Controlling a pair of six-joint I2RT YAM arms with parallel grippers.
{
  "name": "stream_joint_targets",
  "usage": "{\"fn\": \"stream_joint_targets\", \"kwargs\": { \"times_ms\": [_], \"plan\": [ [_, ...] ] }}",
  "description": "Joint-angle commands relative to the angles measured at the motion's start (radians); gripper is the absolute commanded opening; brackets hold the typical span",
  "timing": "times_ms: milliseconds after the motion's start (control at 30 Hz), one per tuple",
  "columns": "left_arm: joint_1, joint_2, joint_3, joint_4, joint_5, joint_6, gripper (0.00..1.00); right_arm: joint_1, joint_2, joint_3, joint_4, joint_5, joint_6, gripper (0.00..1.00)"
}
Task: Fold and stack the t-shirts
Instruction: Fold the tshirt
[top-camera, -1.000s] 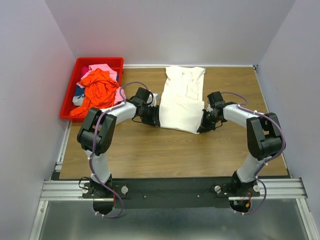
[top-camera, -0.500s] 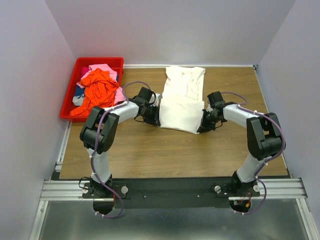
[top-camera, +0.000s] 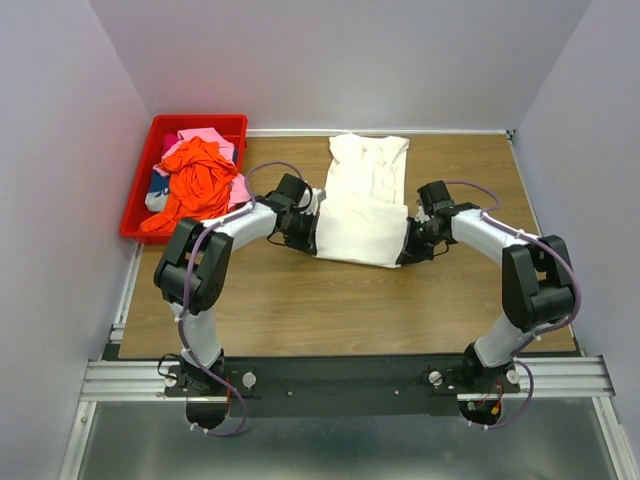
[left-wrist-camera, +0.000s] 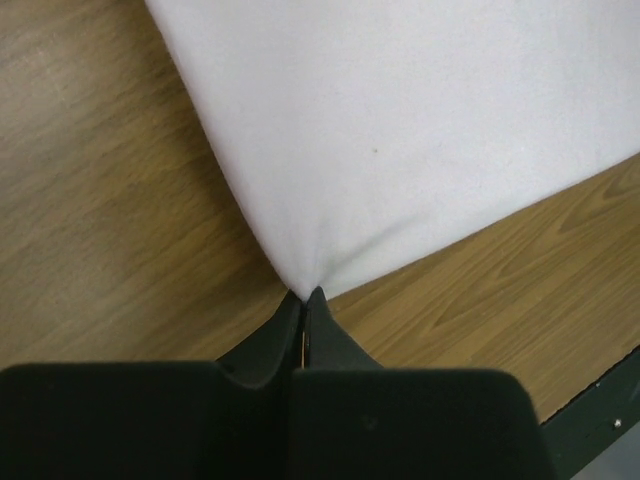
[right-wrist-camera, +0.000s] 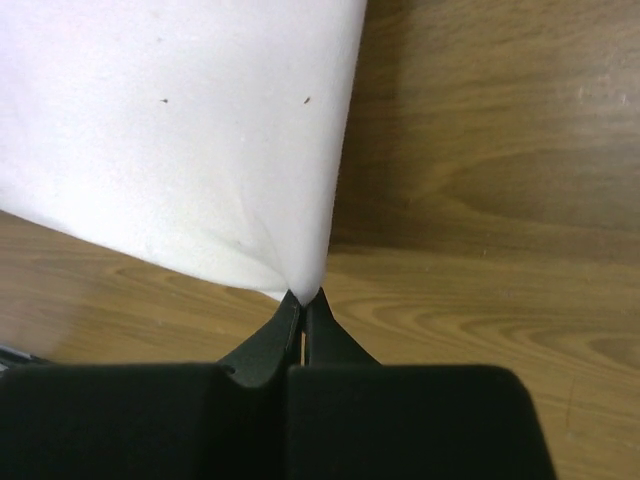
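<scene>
A large white t-shirt (top-camera: 364, 200) lies on the wooden table, folded into a long strip running from the back edge toward the arms. My left gripper (top-camera: 316, 238) is shut on its near left corner (left-wrist-camera: 305, 275). My right gripper (top-camera: 404, 252) is shut on its near right corner (right-wrist-camera: 303, 280). In both wrist views the cloth puckers into the closed jaws. An orange-red t-shirt (top-camera: 195, 178) is heaped over a pink one (top-camera: 207, 137) and a dark blue-patterned one (top-camera: 160, 186) at the back left.
The red plastic bin (top-camera: 143, 175) holding the other shirts stands at the table's back left corner. Bare wooden table (top-camera: 350, 305) stretches between the white shirt and the arm bases. Grey walls close the sides and back.
My left gripper's jaws closed on the shirt's near left corner. The right gripper stayed pinched on the near right corner. The shirt's near edge has shifted slightly.
</scene>
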Motion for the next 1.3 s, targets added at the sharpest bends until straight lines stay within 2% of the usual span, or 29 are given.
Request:
{"fn": "stream_joint_targets", "kwargs": {
  "times_ms": [0,467,767,967,1067,1267],
  "plan": [
    [-0.005,-0.116,-0.035,-0.087,-0.019,0.01,0.0,0.002,-0.074,-0.004,-0.124,0.0,-0.035,0.0],
    [-0.049,-0.358,-0.174,-0.166,0.029,-0.075,0.0,0.002,-0.292,-0.01,-0.371,0.02,-0.044,0.0],
    [-0.074,-0.57,-0.133,-0.25,0.022,-0.183,0.0,0.002,-0.44,0.059,-0.506,0.041,0.025,0.0],
    [-0.073,-0.555,-0.049,-0.252,0.047,-0.206,0.0,0.001,-0.455,0.121,-0.506,0.11,0.072,0.0],
    [-0.054,-0.509,-0.009,-0.241,0.044,-0.194,0.0,0.001,-0.429,0.153,-0.492,0.185,0.109,0.0],
    [0.004,-0.403,0.074,-0.213,0.062,-0.151,0.0,0.001,-0.322,0.231,-0.413,0.242,0.123,0.0]
  ]
}}
